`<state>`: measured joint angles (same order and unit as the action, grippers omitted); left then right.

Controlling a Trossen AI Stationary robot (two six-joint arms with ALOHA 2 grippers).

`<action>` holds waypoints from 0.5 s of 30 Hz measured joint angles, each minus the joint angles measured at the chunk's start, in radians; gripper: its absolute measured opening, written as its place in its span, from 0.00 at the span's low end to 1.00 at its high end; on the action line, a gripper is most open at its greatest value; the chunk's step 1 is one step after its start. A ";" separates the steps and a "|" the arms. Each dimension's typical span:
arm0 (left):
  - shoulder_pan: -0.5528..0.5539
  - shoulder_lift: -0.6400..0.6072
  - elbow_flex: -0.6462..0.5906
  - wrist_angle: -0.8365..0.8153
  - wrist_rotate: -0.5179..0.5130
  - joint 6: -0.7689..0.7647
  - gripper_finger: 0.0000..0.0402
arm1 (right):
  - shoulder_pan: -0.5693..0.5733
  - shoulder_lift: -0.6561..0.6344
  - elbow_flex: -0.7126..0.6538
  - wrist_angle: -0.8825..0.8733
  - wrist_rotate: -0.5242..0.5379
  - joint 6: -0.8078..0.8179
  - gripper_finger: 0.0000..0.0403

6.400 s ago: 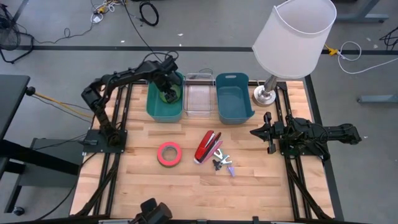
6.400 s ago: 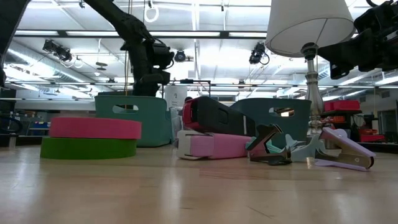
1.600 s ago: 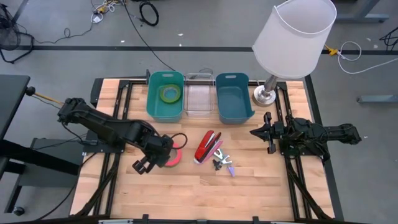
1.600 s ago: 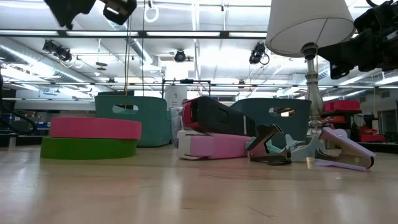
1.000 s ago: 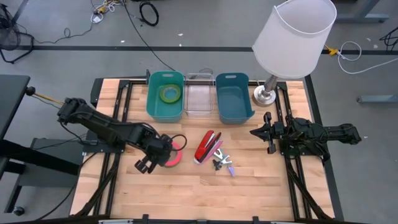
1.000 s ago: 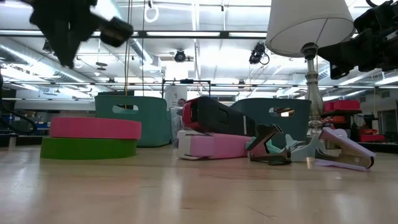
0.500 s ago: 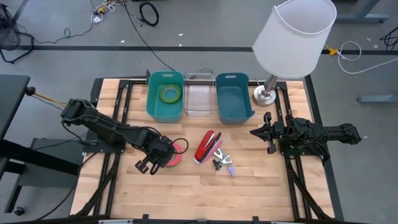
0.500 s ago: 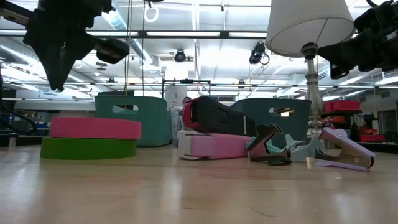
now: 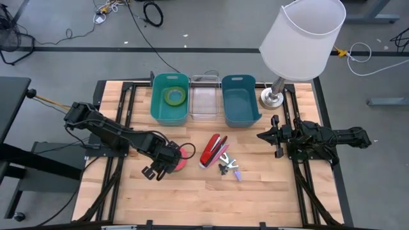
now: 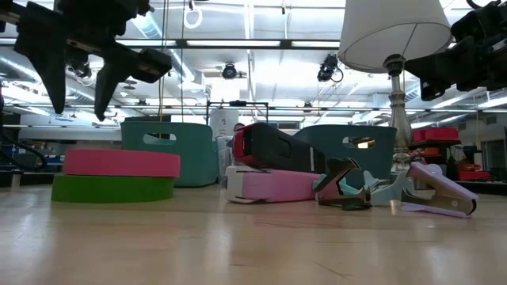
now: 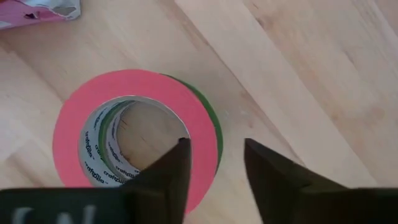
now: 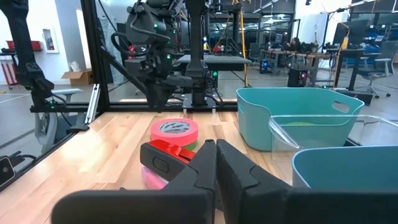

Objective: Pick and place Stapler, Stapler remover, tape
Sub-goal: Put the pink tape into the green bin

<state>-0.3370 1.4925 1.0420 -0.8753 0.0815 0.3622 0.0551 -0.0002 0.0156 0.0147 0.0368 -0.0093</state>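
One roll of tape (image 9: 173,96) already lies in the green bin (image 9: 157,114), while the left gripper (image 10: 78,101), fingers apart, hangs over the pink tape roll (image 11: 134,137) on the table (image 9: 255,191), with stapler (image 9: 213,150) and staple remover (image 9: 229,168) unmoved beside it; the right gripper (image 9: 261,135) waits closed.

You have a wooden table (image 9: 192,191). On it lies a pink tape roll (image 9: 181,156) stacked on a green one. Beside it lies a red stapler (image 9: 213,150), with small staple removers (image 9: 229,168) just next to it. At the back stand three bins (image 9: 205,99) in a row and a lamp (image 9: 273,97).
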 joint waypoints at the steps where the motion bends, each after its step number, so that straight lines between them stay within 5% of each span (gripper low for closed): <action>1: 0.000 0.000 0.000 0.001 -0.004 0.000 0.44 | 0.000 0.000 0.000 0.000 0.000 0.000 0.04; 7: 0.000 0.000 0.000 0.007 -0.016 -0.004 0.57 | 0.000 0.000 0.000 0.000 0.000 0.000 0.04; 15: -0.003 0.017 -0.002 0.020 -0.017 -0.012 0.57 | 0.000 0.000 0.000 0.000 0.000 0.000 0.04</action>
<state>-0.3401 1.5093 1.0404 -0.8554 0.0644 0.3504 0.0549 -0.0002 0.0157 0.0147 0.0366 -0.0093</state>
